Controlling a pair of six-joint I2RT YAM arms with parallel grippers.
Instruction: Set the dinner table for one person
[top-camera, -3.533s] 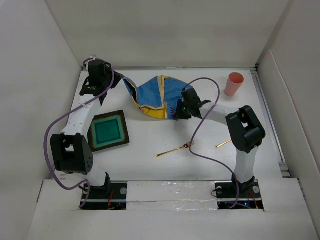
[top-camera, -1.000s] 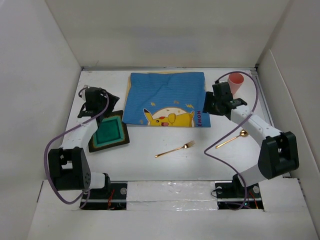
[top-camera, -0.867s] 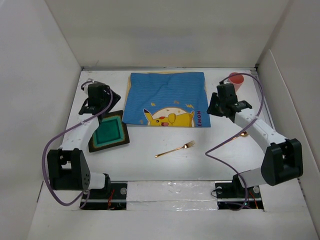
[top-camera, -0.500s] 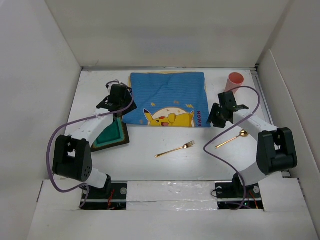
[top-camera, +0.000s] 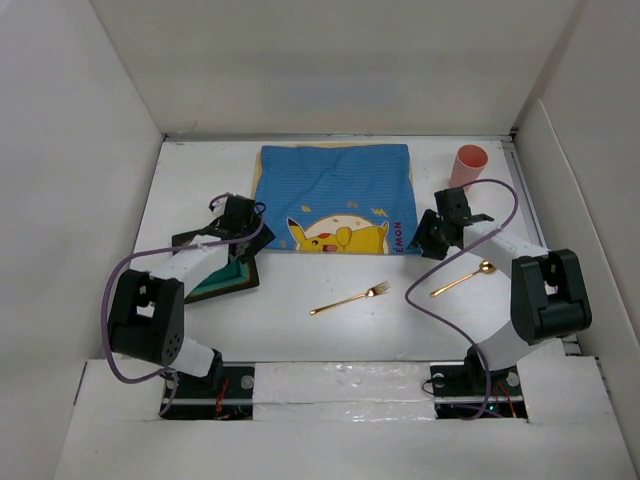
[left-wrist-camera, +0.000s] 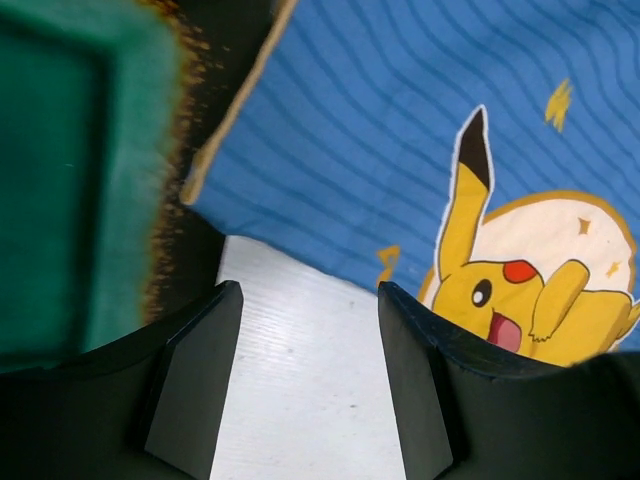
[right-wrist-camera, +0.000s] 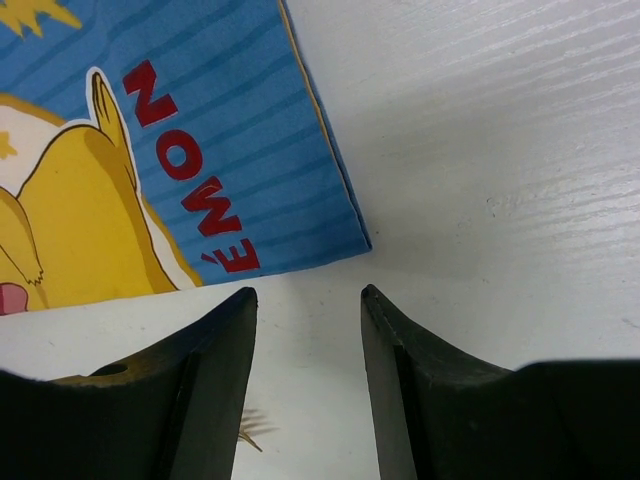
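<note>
The dinner table (top-camera: 300, 340) is a white surface walled by white panels. A blue cartoon-print placemat (top-camera: 335, 195) lies flat at its back middle. My left gripper (top-camera: 240, 228) hovers open over the placemat's near left corner, beside the green square plate (top-camera: 215, 268). In the left wrist view the open left gripper (left-wrist-camera: 308, 290) frames bare table (left-wrist-camera: 300, 400), with the placemat (left-wrist-camera: 380, 150) ahead and the plate (left-wrist-camera: 60, 180) at left. My right gripper (top-camera: 428, 236) is open at the placemat's near right corner (right-wrist-camera: 340, 230), and the right gripper (right-wrist-camera: 306, 292) holds nothing.
A gold fork (top-camera: 350, 299) lies in front of the placemat; its tines (right-wrist-camera: 245, 435) peek past my right finger. A gold spoon (top-camera: 465, 278) lies at the right. A pink cup (top-camera: 468, 166) stands at the back right. White walls surround the table.
The crumpled placemat now lies spread flat. My left gripper came down from beyond the plate to the mat's near left corner. The right gripper moved to the near right corner.
</note>
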